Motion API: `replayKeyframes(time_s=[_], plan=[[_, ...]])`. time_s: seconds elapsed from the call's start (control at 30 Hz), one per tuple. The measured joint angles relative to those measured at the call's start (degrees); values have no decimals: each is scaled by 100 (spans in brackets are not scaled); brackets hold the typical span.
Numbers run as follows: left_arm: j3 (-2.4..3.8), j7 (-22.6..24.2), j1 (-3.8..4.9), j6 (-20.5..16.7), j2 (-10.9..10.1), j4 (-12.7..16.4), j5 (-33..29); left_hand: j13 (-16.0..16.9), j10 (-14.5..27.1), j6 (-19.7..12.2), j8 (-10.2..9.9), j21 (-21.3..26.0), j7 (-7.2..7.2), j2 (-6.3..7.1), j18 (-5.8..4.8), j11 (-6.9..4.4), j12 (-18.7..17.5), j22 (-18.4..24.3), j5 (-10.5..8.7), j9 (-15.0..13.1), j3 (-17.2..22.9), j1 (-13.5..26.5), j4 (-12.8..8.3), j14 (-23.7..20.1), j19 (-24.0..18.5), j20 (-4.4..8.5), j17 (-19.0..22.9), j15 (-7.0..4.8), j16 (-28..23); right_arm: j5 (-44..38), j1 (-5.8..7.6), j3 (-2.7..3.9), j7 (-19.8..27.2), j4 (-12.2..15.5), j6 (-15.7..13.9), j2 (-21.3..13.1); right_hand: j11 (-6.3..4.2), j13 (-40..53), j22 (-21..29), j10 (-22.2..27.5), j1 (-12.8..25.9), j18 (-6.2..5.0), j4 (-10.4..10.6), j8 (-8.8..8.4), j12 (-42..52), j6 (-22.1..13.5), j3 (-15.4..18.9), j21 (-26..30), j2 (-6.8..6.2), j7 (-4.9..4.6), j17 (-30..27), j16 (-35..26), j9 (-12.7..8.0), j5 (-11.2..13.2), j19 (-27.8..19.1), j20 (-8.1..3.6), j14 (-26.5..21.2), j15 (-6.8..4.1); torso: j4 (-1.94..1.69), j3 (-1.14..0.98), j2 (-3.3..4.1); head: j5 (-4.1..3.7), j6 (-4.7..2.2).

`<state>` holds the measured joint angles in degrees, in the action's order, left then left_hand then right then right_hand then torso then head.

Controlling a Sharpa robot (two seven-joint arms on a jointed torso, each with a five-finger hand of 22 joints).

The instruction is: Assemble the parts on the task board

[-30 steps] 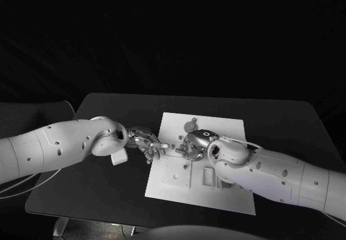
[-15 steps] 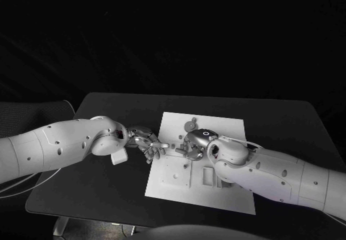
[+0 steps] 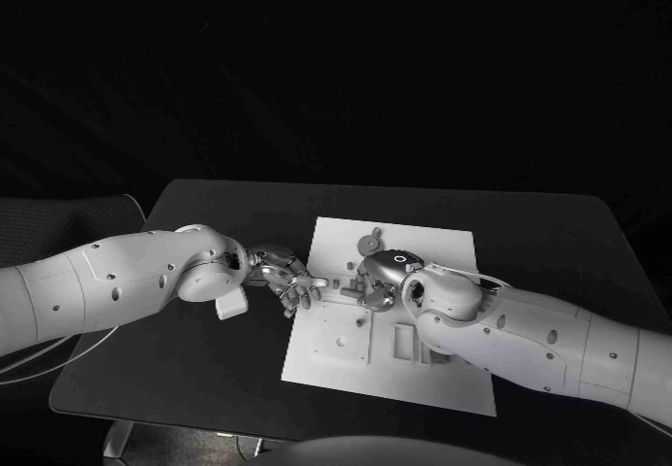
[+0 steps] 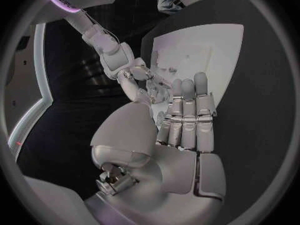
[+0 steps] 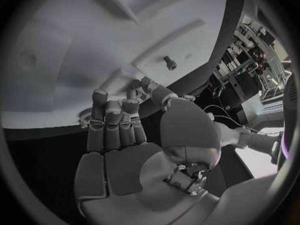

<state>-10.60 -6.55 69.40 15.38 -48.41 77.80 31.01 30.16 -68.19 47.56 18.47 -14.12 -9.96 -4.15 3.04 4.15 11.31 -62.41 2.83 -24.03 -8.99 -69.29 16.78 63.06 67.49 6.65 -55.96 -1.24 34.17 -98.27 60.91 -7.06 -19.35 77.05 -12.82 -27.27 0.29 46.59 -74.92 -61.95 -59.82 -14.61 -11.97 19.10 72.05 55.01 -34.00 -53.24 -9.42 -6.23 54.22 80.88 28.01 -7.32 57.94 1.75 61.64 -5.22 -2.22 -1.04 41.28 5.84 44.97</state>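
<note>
Two white arms meet over the middle of the task board (image 3: 420, 379), a white plate lying on the black surface (image 3: 183, 379) with its long axis running away from the robot. Slots and small holes mark the board's nearer end. The left robot hand (image 3: 290, 282) hovers at the board's left edge, fingers extended side by side and slightly apart, grasping nothing that the wrist view reveals. The right robot hand (image 3: 371, 283) sits just beside it, over the board's middle, its fingers curled down toward the plate; whether they pinch a part there cannot be told. In the right wrist view a small dark peg-like part (image 5: 169, 62) stands on the board just beyond that hand's fingertips (image 5: 129, 105). Farther off, a small round part (image 3: 371, 240) rests near the board's far edge, just beyond the right hand. The right robot hand looks nearer the work and likelier to make the next placement.
</note>
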Motion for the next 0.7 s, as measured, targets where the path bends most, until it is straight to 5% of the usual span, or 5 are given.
replayKeyframes(time_s=[0.37, 0.7], plan=[[0, -2, 0, -53, 1, 0, 4, -1, 0, 0, 0, 50, 0, 31, 0, 0, -27, -4, 0, 6, -35, -137, 4, 0, 0, -1, 1, 0, -24, -25, -1, -5, -10, 14, -23, -24, -92, -25, 0, -92, 56, -4, -211, 92, 0, 148, 23, -23, 344, 133, -15, 21, 71, -67, 0, 0, 67, -66, -1, 0, 1, -15, -7], [-1, 5, 0, -142, -1, -2, 5, -1, 22, 0, 0, 61, 0, 7, 0, 22, -27, -5, 0, 6, -43, -204, -4, 0, -1, -2, 0, 0, -24, -15, -6, -10, 31, 33, -63, -72, -133, -36, 0, -133, 76, -4, -243, 115, 0, 185, 23, -22, 379, 161, -26, 21, 87, -67, 22, -21, 98, -77, -1, 2, 1, -19, -19]])
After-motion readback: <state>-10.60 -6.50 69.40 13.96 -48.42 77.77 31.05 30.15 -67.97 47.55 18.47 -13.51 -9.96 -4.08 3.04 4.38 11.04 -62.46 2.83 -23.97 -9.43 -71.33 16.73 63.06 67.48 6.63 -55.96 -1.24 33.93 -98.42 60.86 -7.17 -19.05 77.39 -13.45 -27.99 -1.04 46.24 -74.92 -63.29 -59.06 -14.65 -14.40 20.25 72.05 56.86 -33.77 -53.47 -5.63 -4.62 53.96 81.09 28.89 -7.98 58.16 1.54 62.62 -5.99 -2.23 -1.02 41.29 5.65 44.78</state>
